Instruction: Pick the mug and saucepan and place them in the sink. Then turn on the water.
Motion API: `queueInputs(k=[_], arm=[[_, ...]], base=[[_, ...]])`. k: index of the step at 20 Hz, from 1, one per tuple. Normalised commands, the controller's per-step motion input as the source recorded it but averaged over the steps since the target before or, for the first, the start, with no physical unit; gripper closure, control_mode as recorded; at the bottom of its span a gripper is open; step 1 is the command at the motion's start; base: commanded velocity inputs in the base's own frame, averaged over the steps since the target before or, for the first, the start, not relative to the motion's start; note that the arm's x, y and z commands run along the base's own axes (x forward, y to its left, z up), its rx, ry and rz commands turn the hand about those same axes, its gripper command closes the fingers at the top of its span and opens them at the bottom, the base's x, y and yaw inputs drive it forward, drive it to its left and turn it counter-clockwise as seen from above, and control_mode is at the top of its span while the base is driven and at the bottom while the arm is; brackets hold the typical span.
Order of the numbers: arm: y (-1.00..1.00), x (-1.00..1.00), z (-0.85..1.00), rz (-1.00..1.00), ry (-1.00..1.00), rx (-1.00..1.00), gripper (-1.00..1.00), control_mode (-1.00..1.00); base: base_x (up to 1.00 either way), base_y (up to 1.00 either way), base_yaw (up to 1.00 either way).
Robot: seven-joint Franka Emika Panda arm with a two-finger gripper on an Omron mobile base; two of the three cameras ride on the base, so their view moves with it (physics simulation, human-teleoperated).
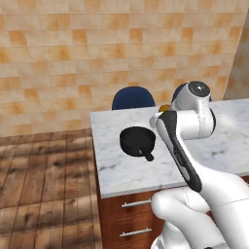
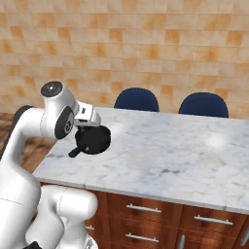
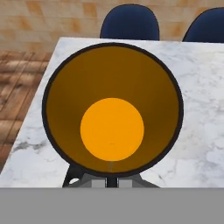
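Mug (image 3: 112,109) is sitting right in front of the claw (image 3: 112,180) in the hand view, its open mouth facing the camera: black rim, brown inner wall, bright orange-yellow disc at the bottom. The claw's fingers (image 3: 99,183) are showing only as small grey tips directly under the mug's lower rim, drawn nearly together with a narrow dark slit between them, so the claw is pinching the mug by its handle. Contact on the handle itself is hidden by the mug.

From the left base view, a small orange patch of the mug (image 1: 165,107) is peeking out just behind the wrist; the claw itself is hidden by the arm there.

Saucepan (image 1: 138,141) is resting on the white marble bench (image 1: 121,170), below and to the side of the claw, handle pointing toward the bench's front edge. In the right base view the saucepan (image 2: 92,140) is lying just beneath the wrist, partly covered by the hand; whether the hand is touching it cannot be told.

Two blue chairs (image 2: 136,99) are standing beyond the claw, behind the far edge of the bench (image 2: 170,155), in front of a tan tiled wall (image 2: 146,48). Wooden floor (image 1: 44,185) is lying off to the claw's left side past the bench end.
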Motion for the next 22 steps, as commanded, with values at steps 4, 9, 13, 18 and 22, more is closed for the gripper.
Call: queueInputs(k=[4, 9, 13, 18, 22], arm=[[0.00, -0.05, 0.00, 0.00, 0.00, 0.00, 1.00, 1.00], [0.00, 0.00, 0.00, 0.00, 0.00, 0.00, 1.00, 1.00], [0.00, 0.00, 0.00, 0.00, 0.00, 0.00, 1.00, 1.00], [0.00, 0.00, 0.00, 0.00, 0.00, 0.00, 1.00, 1.00], [0.00, 0.00, 0.00, 0.00, 0.00, 0.00, 1.00, 1.00]], base=[[-0.13, 0.00, 0.00], [-0.36, 0.28, 0.03], [-0.62, 0.50, 0.02], [-0.70, 0.46, 0.03], [-0.62, 0.71, 0.16]])
